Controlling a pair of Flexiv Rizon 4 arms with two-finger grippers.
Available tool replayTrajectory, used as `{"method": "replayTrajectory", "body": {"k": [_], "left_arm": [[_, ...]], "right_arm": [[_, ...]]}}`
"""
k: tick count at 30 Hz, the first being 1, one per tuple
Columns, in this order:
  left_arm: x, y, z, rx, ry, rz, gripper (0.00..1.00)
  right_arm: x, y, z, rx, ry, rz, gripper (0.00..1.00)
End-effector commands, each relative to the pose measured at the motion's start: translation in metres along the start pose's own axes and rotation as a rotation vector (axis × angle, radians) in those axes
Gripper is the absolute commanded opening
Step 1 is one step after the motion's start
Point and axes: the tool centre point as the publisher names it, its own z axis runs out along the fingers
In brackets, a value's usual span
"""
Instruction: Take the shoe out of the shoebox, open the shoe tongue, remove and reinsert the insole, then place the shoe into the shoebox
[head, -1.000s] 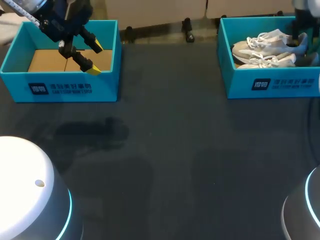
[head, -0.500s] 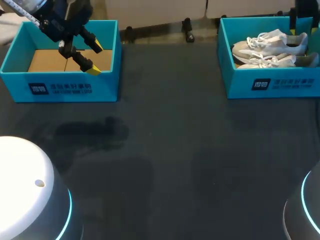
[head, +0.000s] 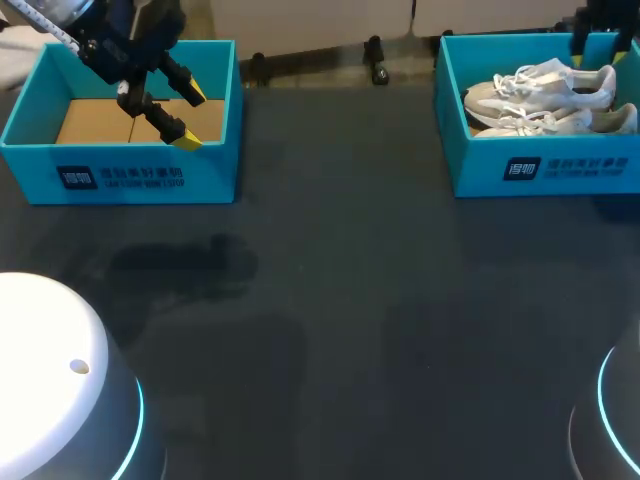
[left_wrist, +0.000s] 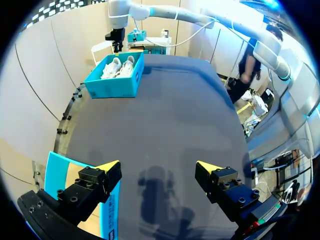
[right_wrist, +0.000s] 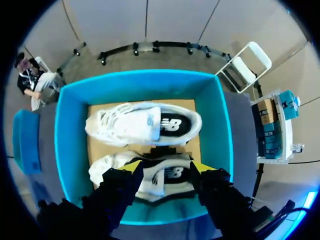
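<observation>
Right hand (right_wrist: 166, 166) lifted clear above shoebox (head: 480, 165) rim

Far right on the counter (head: 350, 300) sits the shoebox (head: 540, 170). Inside it the rear shoe (head: 540, 85) lies just behind the front shoe (head: 545, 122). A second box (head: 120, 178) sits far left, well apart.
</observation>
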Motion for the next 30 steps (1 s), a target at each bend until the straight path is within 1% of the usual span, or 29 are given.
{"method": "replayTrajectory", "body": {"k": [1, 3, 4, 5, 6, 8, 9, 10, 11, 12, 13, 14, 15, 17, 18, 19, 20, 22, 25, 30], "left_arm": [[0.0, -0.003, 0.001, -0.009, -0.005, -0.031, 1.0], [0.001, -0.008, 0.002, -0.032, -0.013, -0.131, 1.0], [0.0, -0.009, 0.003, -0.05, 0.0, -0.168, 1.0], [-0.001, -0.012, 0.005, -0.07, -0.031, -0.217, 1.0], [-0.001, -0.013, 0.007, -0.084, -0.045, -0.245, 1.0], [-0.001, -0.016, 0.011, -0.118, -0.091, -0.312, 1.0], [-0.002, -0.02, 0.014, -0.158, -0.137, -0.381, 1.0], [-0.003, -0.022, 0.016, -0.167, -0.146, -0.421, 1.0], [-0.005, -0.024, 0.017, -0.201, -0.202, -0.488, 1.0], [-0.006, -0.027, 0.019, -0.21, -0.224, -0.53, 1.0], [-0.009, -0.029, 0.019, -0.248, -0.225, -0.596, 1.0], [-0.013, -0.03, 0.02, -0.238, -0.259, -0.646, 1.0], [-0.016, -0.031, 0.021, -0.261, -0.27, -0.693, 1.0], [-0.023, -0.033, 0.024, -0.272, -0.313, -0.801, 1.0], [-0.026, -0.034, 0.025, -0.293, -0.334, -0.843, 1.0], [-0.028, -0.034, 0.026, -0.282, -0.349, -0.872, 1.0], [-0.031, -0.035, 0.027, -0.307, -0.356, -0.921, 1.0], [-0.036, -0.034, 0.03, -0.313, -0.392, -0.98, 1.0], [-0.045, -0.032, 0.038, -0.35, -0.435, -1.078, 1.0], [-0.059, -0.026, 0.049, -0.356, -0.44, -1.229, 1.0]], "right_arm": [[0.007, -0.028, -0.016, -0.053, -0.009, -0.007, 0.65], [0.011, -0.036, -0.022, -0.05, -0.006, -0.007, 0.65], [0.014, -0.039, -0.024, -0.048, -0.003, -0.007, 0.73], [0.016, -0.043, -0.026, -0.047, -0.002, -0.007, 0.76], [0.019, -0.047, -0.029, -0.047, -0.002, -0.009, 0.86], [0.023, -0.054, -0.032, -0.039, -0.003, -0.014, 0.94], [0.025, -0.057, -0.033, -0.035, 0.0, -0.014, 0.97], [0.027, -0.061, -0.035, -0.032, 0.004, -0.015, 1.0], [0.029, -0.064, -0.037, -0.032, 0.007, -0.016, 1.0], [0.031, -0.068, -0.038, -0.031, 0.014, -0.02, 1.0], [0.033, -0.071, -0.04, -0.031, 0.014, -0.022, 1.0], [0.035, -0.075, -0.042, -0.031, 0.013, -0.027, 1.0], [0.037, -0.078, -0.044, -0.032, 0.02, -0.035, 1.0], [0.041, -0.085, -0.048, -0.028, 0.02, -0.036, 1.0], [0.043, -0.089, -0.05, -0.025, 0.026, -0.032, 1.0], [0.045, -0.093, -0.052, -0.024, 0.027, -0.032, 1.0], [0.047, -0.097, -0.054, -0.02, 0.031, -0.03, 1.0], [0.051, -0.104, -0.058, -0.015, 0.036, -0.028, 1.0], [0.057, -0.114, -0.063, -0.012, 0.043, -0.022, 1.0], [0.065, -0.133, -0.073, -0.016, 0.059, -0.022, 1.0]]}}
